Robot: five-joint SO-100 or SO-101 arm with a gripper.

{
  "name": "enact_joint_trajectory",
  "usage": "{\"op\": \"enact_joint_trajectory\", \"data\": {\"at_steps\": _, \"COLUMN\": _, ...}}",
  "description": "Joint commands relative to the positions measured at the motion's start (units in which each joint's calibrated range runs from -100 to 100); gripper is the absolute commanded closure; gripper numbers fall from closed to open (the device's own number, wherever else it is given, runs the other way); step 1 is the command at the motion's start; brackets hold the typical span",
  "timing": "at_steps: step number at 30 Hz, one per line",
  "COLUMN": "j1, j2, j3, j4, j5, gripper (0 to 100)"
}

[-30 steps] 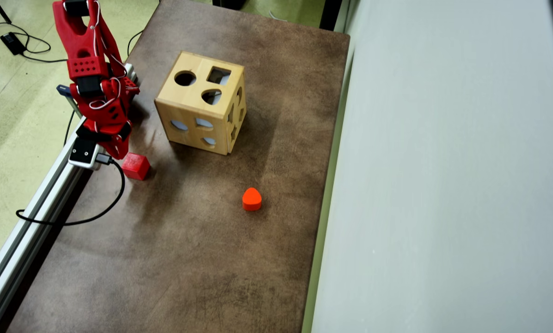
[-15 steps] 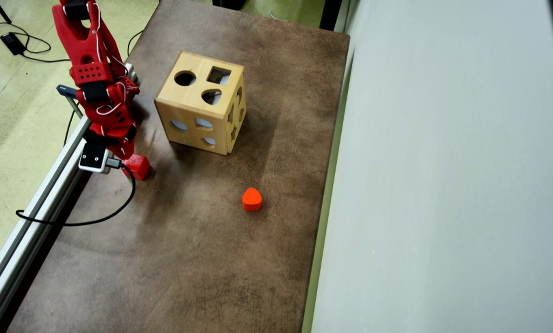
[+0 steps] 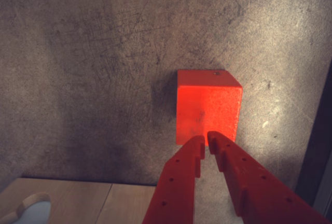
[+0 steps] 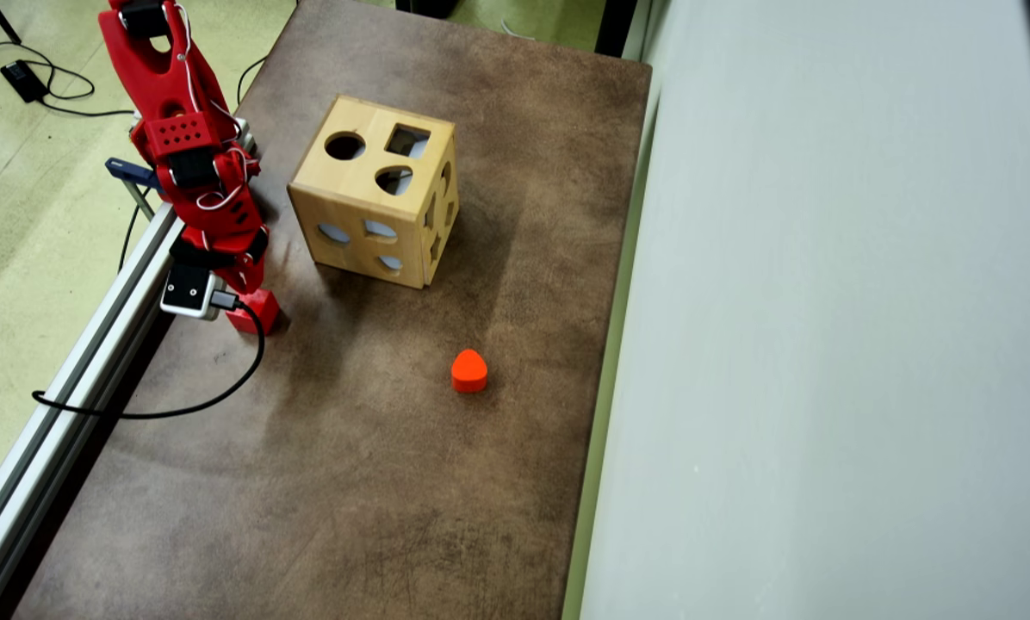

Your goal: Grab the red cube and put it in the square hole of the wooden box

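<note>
Wrist view: the pincer (image 3: 205, 140), fingers nearly closed and gripping nothing, is hovering over the red cube (image 3: 207, 109) sitting on the surface (image 3: 93, 68); it likely needs opening wide before straddling.

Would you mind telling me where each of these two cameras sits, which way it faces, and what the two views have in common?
Wrist view: rides on the arm just behind the gripper, looking along the nearly closed fingers at the red cube on the brown table; a corner of the wooden box shows at bottom left.
Overhead view: fixed above, looking down on the whole table, the red arm at upper left, the wooden box with its square hole, and an orange-red rounded block.
Shared: both show the red cube, the box and the table.
</note>
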Motion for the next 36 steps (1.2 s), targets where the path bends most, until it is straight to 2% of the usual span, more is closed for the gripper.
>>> {"op": "enact_joint_trajectory", "data": {"at_steps": 1, "j1": -0.4, "j2": -1.0, "j3": -2.6, "j4": 0.0, "j5": -0.2, "gripper": 98}}
{"op": "enact_joint_trajectory", "data": {"at_steps": 16, "j1": 0.6, "j2": -1.1, "j3": -4.7, "j4": 0.3, "j5": -0.2, "gripper": 96}}
{"op": "enact_joint_trajectory", "data": {"at_steps": 19, "j1": 1.0, "j2": -0.8, "j3": -6.4, "j4": 0.4, "j5": -0.1, "gripper": 90}}
{"op": "enact_joint_trajectory", "data": {"at_steps": 25, "j1": 5.6, "j2": -0.3, "j3": -5.8, "j4": 0.5, "j5": 0.3, "gripper": 70}}
{"op": "enact_joint_trajectory", "data": {"at_steps": 28, "j1": 6.0, "j2": -0.3, "j3": -6.4, "j4": 4.3, "j5": 0.3, "gripper": 63}}
{"op": "enact_joint_trajectory", "data": {"at_steps": 30, "j1": 5.9, "j2": -0.3, "j3": -6.5, "j4": 7.5, "j5": 0.3, "gripper": 61}}
{"op": "enact_joint_trajectory", "data": {"at_steps": 36, "j1": 5.2, "j2": 6.4, "j3": -6.5, "j4": 8.1, "j5": 0.3, "gripper": 60}}
